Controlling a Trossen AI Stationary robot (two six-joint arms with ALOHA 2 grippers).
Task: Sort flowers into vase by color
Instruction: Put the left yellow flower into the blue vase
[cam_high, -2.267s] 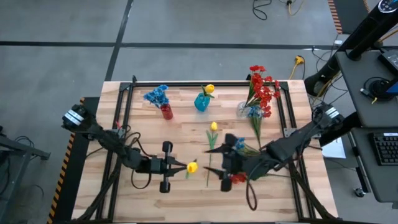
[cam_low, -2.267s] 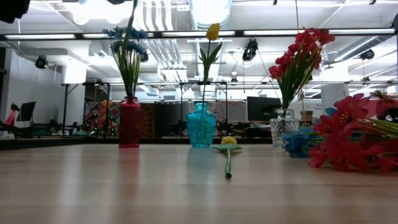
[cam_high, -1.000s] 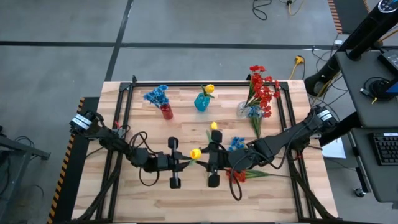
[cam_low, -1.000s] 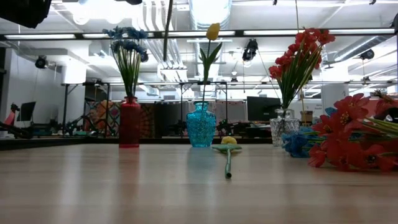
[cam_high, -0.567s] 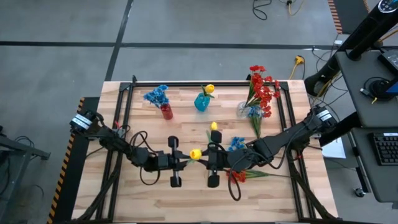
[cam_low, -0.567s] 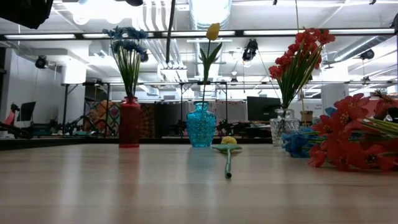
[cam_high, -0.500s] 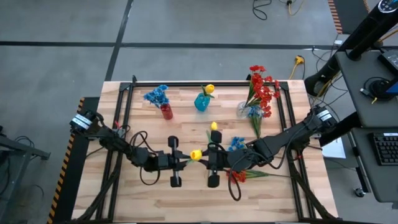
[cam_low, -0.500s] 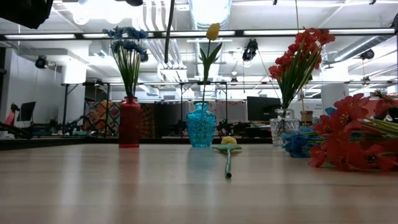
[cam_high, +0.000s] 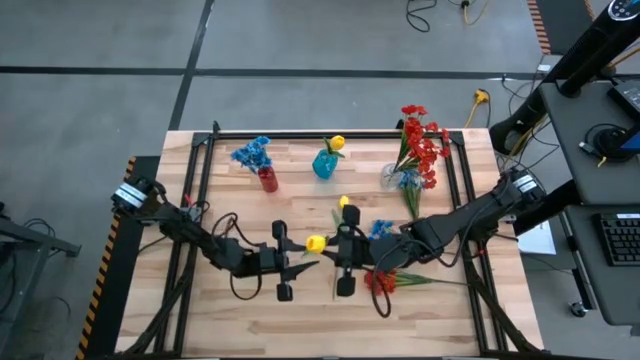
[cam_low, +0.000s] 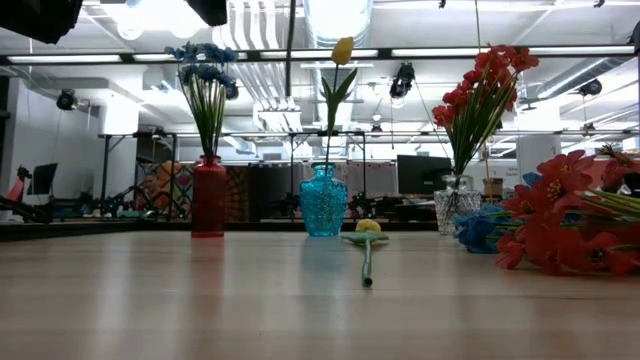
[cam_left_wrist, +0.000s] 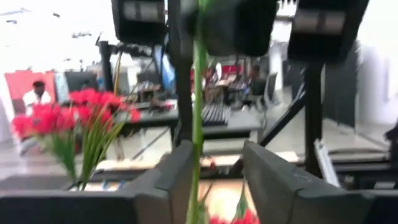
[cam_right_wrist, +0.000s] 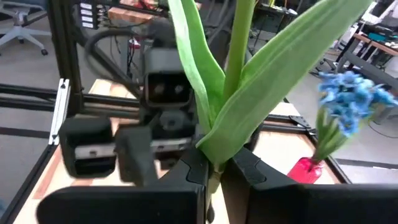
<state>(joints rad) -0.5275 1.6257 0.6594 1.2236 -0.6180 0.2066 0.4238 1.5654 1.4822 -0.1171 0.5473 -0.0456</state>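
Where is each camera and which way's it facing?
High view: overhead, straight down on the table; both arms show, meeting at the yellow tulip.
Low view: table height, level toward the teal vase; arm parts at top.
Left wrist view: past the open left gripper, stem between.
Right wrist view: past the right gripper, shut on the stem.
Both wrist views share that stem.

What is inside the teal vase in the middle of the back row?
The teal vase holds one yellow tulip with a green stem and leaves, standing upright. The stem's lower end, inside the vase, cannot be made out.
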